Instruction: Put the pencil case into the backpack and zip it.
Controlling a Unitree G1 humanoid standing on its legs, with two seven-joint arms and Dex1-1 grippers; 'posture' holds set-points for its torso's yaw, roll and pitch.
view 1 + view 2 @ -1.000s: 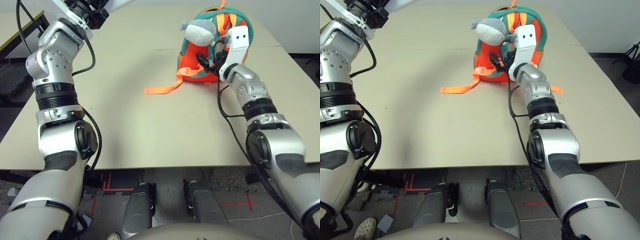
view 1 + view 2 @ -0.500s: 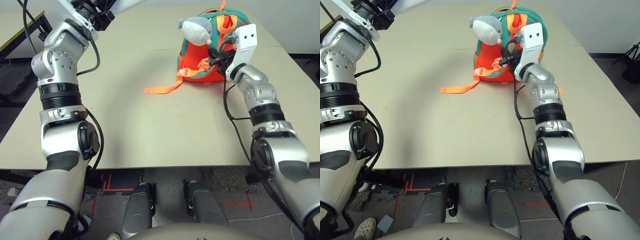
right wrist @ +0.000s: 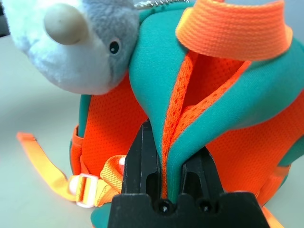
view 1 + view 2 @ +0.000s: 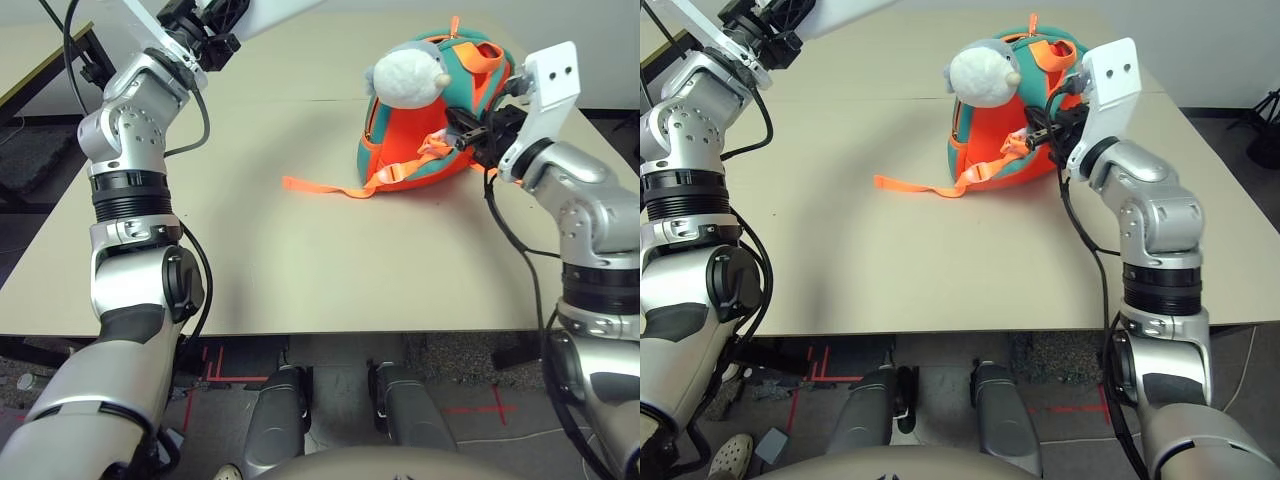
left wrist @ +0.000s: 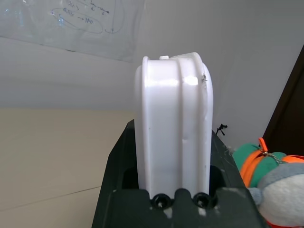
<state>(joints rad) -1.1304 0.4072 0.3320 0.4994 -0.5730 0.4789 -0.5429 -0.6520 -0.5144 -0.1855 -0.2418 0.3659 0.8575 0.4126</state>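
The white pencil case (image 5: 173,118) is clamped between the black fingers of my left gripper (image 5: 173,156), held high over the table's far left (image 4: 260,12). The orange backpack (image 4: 420,155) with teal trim stands tilted at the far right of the table, its grey plush animal (image 4: 408,75) hanging at its top. My right gripper (image 3: 166,164) is shut on the teal and orange edge of a shoulder strap (image 3: 190,118), and holds the backpack (image 4: 1000,140) by it from the right side.
A loose orange strap (image 4: 320,187) trails from the backpack toward the table's middle. The beige table (image 4: 300,260) stretches bare in front of the backpack. A dark stand (image 4: 70,50) sits beyond the table's left edge.
My right gripper closed on the backpack's strap and pulled it up and to the right, so the backpack stands tilted. The left arm has moved slightly with the pencil case.
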